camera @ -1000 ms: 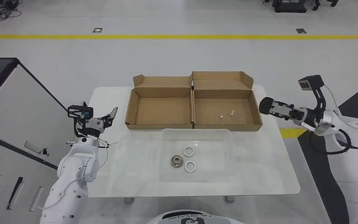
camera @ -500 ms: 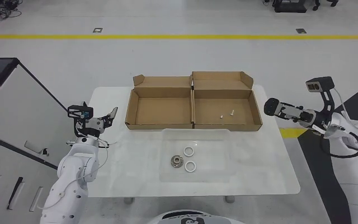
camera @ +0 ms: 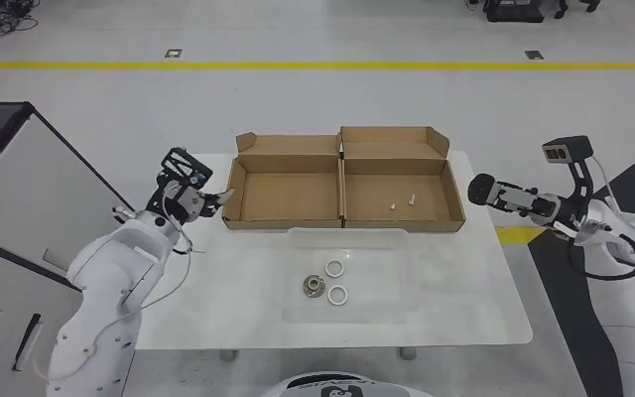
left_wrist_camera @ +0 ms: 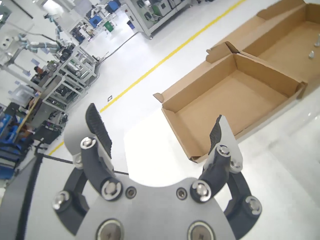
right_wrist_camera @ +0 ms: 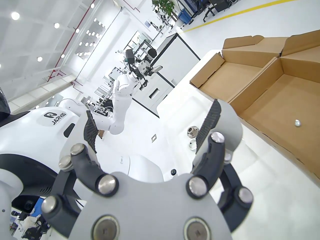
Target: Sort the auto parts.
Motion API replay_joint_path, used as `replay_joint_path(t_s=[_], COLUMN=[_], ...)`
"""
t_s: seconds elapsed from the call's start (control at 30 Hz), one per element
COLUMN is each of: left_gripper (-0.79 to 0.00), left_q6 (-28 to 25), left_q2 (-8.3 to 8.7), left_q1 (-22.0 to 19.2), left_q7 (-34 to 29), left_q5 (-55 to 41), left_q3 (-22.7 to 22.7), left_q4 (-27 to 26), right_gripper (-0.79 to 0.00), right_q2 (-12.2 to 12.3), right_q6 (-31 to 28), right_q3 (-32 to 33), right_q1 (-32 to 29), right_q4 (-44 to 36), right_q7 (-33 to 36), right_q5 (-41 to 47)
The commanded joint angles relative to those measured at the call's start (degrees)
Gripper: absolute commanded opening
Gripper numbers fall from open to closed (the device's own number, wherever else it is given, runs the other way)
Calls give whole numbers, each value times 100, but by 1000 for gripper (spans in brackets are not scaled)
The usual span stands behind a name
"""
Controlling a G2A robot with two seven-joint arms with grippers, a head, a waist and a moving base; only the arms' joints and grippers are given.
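bolts (camera: 402, 201) sit in the right cardboard box (camera: 372, 198), rings (camera: 336, 268) and hub (camera: 313, 287) waiting in centre tray (camera: 382, 253); left gripper (left_wrist_camera: 155, 122) and right gripper (right_wrist_camera: 152, 117) gape empty.

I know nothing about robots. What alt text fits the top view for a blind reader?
A white table holds two open cardboard boxes side by side and, nearer the robot, a clear tray with two white rings and a metal part. Two small pale parts lie in the right box. The left gripper and right gripper flank the table.
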Motion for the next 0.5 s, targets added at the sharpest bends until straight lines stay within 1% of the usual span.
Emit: replay_joint_path(t_s=[0.0, 0.13, 0.2, 0.27, 0.47], left_gripper=[0, 0, 0, 0, 0], left_q6=[-630, -1428, -1712, -1913, -2215], left_q2=[29, 62, 71, 68, 31], left_q1=[-371, -1020, -1392, -1729, -2687], left_q7=[-376, -764, -939, -1071, -1546], left_q5=[17, -143, -173, -353, -646], left_q3=[185, 492, 661, 846, 1488], left_q4=[-54, 178, 367, 576, 1027], right_gripper=[0, 0, 0, 0, 0], right_q2=[0, 0, 0, 0, 0], right_q6=[0, 0, 0, 0, 0], right_q3=[0, 0, 0, 0, 0], right_q1=[0, 0, 0, 0, 0], right_q4=[0, 0, 0, 0, 0], right_q7=[0, 0, 0, 0, 0], right_q5=[0, 0, 0, 0, 0])
